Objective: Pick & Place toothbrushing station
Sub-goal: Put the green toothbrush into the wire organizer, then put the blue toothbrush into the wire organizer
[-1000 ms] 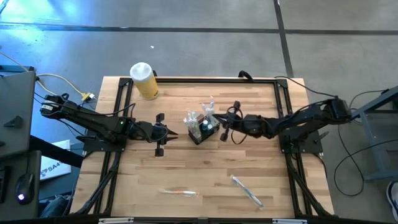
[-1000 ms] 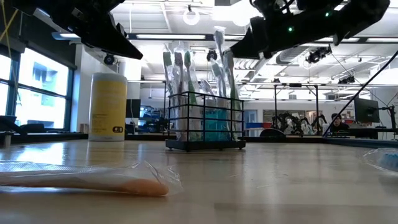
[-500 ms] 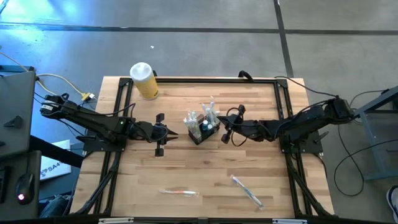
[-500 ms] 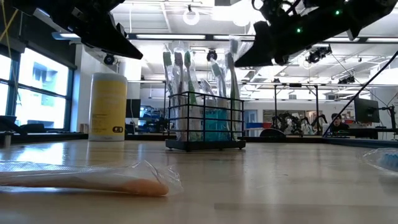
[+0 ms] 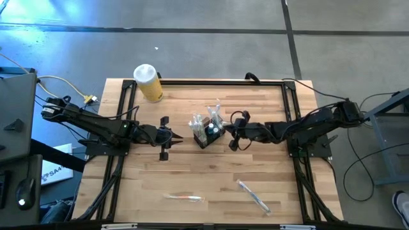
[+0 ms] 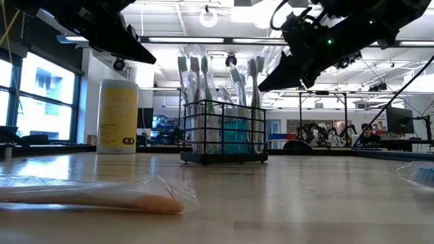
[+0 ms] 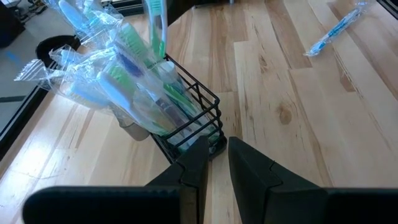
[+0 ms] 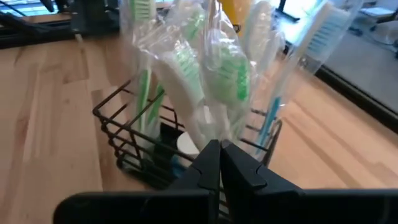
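From above, the toothbrushing station [image 5: 208,133] stands near the middle of the table [image 5: 268,102], a black wire caddy crowded with wrapped toothbrushes; the right end effector [image 5: 231,137] sits just beside its right side with fingers pressed together and holding a wrapped toothbrush, while the left end effector [image 5: 176,137] waits a little off its left side. A yellow jar [image 5: 148,83] stands well apart toward the far left corner, and two wrapped toothbrushes lie loose near the front edge, one orange [image 5: 182,198] and one blue [image 5: 254,195]. At table level the caddy [image 6: 224,132] rests flat on the wood, with the right end effector [image 6: 262,86] hanging beside the brush heads and above the caddy's rim, gripping a wrapped toothbrush. The left wrist camera looks down past its own end effector [image 7: 214,155], whose fingers stand a narrow gap apart and empty, aimed at the caddy's lower corner [image 7: 186,118]. The right wrist camera shows its closed fingertips [image 8: 217,158] pointed at the wire wall [image 8: 134,134] just ahead. Whichever arm takes the loose brush next should probably retreat clear of the protruding wrappers first, open fully before descending, and grip the brush across its middle so it hangs level and drops cleanly into a compartment without tipping the light caddy.
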`<control>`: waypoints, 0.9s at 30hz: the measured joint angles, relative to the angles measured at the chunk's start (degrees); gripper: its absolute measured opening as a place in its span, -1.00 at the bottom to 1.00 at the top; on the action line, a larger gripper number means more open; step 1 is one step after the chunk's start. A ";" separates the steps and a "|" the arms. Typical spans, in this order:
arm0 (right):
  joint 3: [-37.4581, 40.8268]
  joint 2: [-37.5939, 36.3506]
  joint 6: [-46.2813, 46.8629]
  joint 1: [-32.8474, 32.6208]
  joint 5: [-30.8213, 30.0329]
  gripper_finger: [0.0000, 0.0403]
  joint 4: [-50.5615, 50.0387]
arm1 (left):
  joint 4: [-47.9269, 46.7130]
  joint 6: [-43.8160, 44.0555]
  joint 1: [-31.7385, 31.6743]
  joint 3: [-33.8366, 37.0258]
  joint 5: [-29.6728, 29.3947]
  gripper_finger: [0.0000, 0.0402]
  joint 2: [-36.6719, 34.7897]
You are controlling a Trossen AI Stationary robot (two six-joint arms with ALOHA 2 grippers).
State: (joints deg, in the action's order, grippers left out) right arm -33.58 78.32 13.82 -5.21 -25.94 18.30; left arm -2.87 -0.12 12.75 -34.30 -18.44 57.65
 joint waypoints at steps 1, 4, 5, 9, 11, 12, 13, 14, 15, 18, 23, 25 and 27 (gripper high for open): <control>0.00 0.00 0.05 0.22 0.56 -0.98 -0.03 | 0.00 0.00 0.00 0.00 0.00 -0.71 0.00; -0.01 0.00 0.02 0.50 0.85 -0.94 -0.75 | 0.00 0.00 0.00 0.00 0.00 -0.71 0.00; -0.02 0.00 -0.03 0.50 0.81 -0.91 -0.81 | 0.00 0.00 0.00 0.00 0.00 -0.71 0.00; -0.02 -0.57 -0.92 0.50 0.97 -0.71 -0.89 | -0.02 0.00 0.00 0.00 0.00 -0.71 0.00; -0.02 -0.66 -0.98 0.48 1.03 -0.57 -1.05 | -0.02 0.00 0.00 0.00 0.00 -0.71 0.00; -0.02 -1.02 -0.95 0.49 1.08 -0.50 -1.54 | -0.04 0.00 0.00 0.00 0.00 -0.71 0.00; 0.00 -1.52 -0.76 0.48 1.09 -0.42 -1.99 | -0.10 0.00 0.00 0.00 0.00 -0.71 0.00; -0.01 -2.14 -0.56 0.31 1.05 -0.34 -2.06 | -0.18 0.00 0.00 0.00 0.00 -0.71 0.00; -0.10 -3.14 -0.44 0.00 1.06 -0.26 -2.90 | -0.25 0.01 0.00 0.00 0.00 -0.71 0.00; -0.24 -7.89 -0.27 -1.61 2.09 -0.07 -8.53 | -0.33 0.02 0.00 0.00 0.00 -0.71 0.00; -4.27 -16.72 5.83 -8.19 2.35 0.01 -24.99 | -1.29 0.35 0.00 0.00 -0.01 -0.71 -0.02; -6.18 -19.05 9.67 -12.02 5.56 -0.02 -30.58 | -1.70 0.42 0.00 0.00 0.00 -0.71 -0.02; -7.89 -19.69 13.28 -15.80 10.67 -0.07 -32.63 | -1.67 0.53 0.00 0.00 0.00 -0.71 -0.02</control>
State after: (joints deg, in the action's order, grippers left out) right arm -41.48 58.63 27.10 -21.01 -15.27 -14.33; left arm -4.54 0.41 12.75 -34.30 -18.44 57.63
